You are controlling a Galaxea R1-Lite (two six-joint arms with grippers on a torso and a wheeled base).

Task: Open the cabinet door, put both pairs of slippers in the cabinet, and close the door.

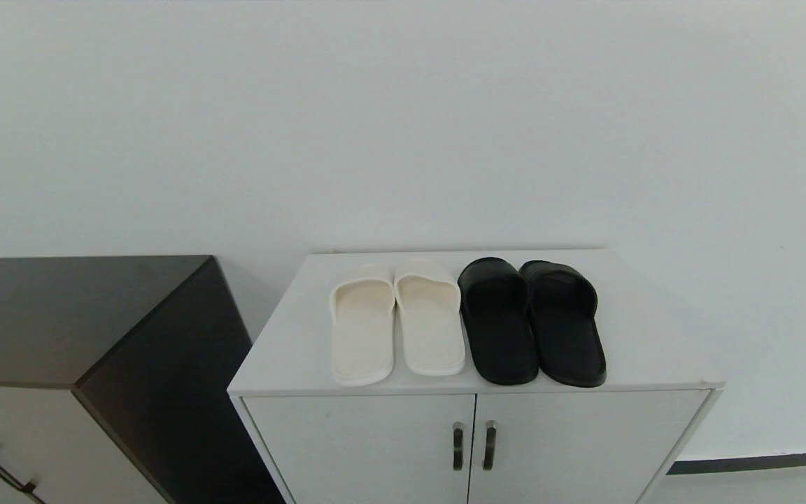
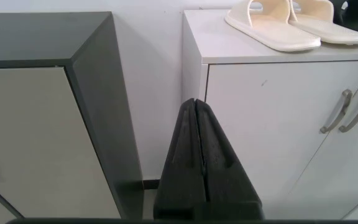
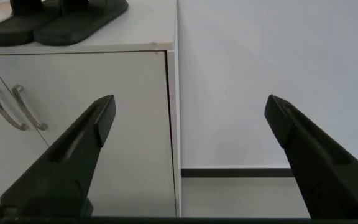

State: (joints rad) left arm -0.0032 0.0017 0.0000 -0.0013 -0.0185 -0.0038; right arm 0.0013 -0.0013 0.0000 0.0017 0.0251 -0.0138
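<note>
We see smooth cream slippers [image 1: 364,329] and textured matte black slippers [image 1: 497,329] at their 3 o'clock, flat on the boxy white cabinet [image 1: 291,350]. Its doors [image 1: 361,448] are closed, with curved metal handles [image 1: 458,445] at the slippers' 6 o'clock. Left gripper [image 2: 195,109] fingers pressed together; right gripper [image 3: 190,102] spread wide.

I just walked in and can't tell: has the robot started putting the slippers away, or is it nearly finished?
Nothing looks done. The cabinet doors are shut; the white slippers and black slippers sit on top. Neither gripper holds anything: left gripper shut, right gripper open, both off the handles. Opening, loading, closing all remain.
</note>
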